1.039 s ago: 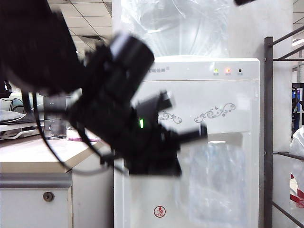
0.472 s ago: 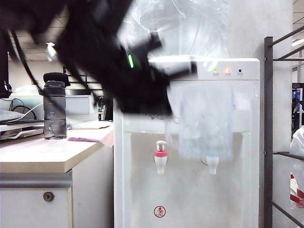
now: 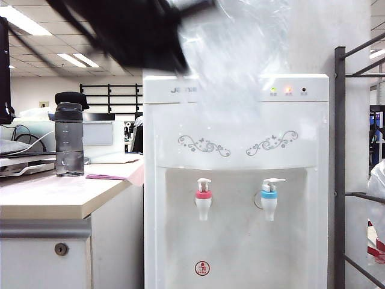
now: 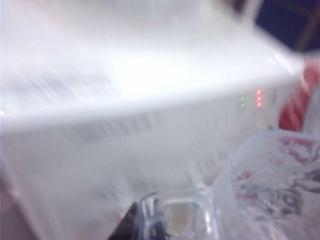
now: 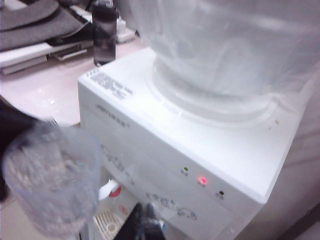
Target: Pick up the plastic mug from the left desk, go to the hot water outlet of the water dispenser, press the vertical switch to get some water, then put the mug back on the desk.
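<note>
While the left pincer (image 4: 150, 225), clamped on the plastic mug (image 4: 272, 190) by its handle, carries it high before the water dispenser (image 3: 234, 180), the closed right pincer (image 5: 145, 220) waits empty above. Next, likely: carry the mug farther up and to the left.

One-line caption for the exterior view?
Left claw holds clear dimpled plastic mug high before tall white water dispenser; right claw unseen.

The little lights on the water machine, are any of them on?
Yes. On the water dispenser, the green light and the red light glow; the third light is dark.
</note>
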Robot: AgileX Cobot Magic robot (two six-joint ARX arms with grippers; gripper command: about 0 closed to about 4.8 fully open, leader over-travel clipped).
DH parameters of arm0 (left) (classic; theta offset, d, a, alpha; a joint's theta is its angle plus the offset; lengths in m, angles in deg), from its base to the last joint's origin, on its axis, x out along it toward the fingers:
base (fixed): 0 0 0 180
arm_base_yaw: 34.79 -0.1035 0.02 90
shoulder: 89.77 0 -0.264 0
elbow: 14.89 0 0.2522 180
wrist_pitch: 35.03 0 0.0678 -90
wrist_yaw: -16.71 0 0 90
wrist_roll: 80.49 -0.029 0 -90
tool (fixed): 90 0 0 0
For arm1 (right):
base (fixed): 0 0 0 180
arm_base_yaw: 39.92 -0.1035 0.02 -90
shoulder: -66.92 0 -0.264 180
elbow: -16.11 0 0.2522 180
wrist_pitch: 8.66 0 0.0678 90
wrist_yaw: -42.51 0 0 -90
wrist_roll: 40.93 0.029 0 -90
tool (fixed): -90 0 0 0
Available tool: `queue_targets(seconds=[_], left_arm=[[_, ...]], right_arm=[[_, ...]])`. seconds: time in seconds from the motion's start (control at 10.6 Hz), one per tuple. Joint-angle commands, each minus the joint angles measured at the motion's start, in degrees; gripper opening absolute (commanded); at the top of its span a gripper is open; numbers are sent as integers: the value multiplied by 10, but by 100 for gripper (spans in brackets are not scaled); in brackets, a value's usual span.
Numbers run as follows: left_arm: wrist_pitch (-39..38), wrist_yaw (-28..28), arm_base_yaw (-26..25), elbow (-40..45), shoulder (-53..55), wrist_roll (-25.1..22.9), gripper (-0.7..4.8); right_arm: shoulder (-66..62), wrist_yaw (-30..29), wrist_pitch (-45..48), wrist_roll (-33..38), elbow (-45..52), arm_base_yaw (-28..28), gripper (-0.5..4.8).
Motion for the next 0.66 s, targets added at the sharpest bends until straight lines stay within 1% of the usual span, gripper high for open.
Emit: queue_targets(seconds=[0.09,0.19,0.28,0.38,0.47,0.57,0.66], left_arm=[[-53,28,-88,-3,-200,-83,-7],[-64,20,-110,-3,-216,-94,-7],[-87,-128,-291,-3,-253,-99,-7],[-73,-207,-389,-3,-234,-89,-7],[-65,-218,-412,-3,-224,-89,-7],[-50,-235,-446,-3,-207,-89,-7],[-18,-263,-486,-3,-174,-89,-7]], right_arm=[[1,-21,37,1,-4,0,-1],[1,-21,41,1,-4,0,-2],[-7,-22,53,1,-3,0,-2],[-16,-23,57,1,-3,0,-2],[-19,-28,59,0,-2,0,-2],[-29,-42,68,0,-2,0,-2],[-46,-54,82,1,-2,0,-2]])
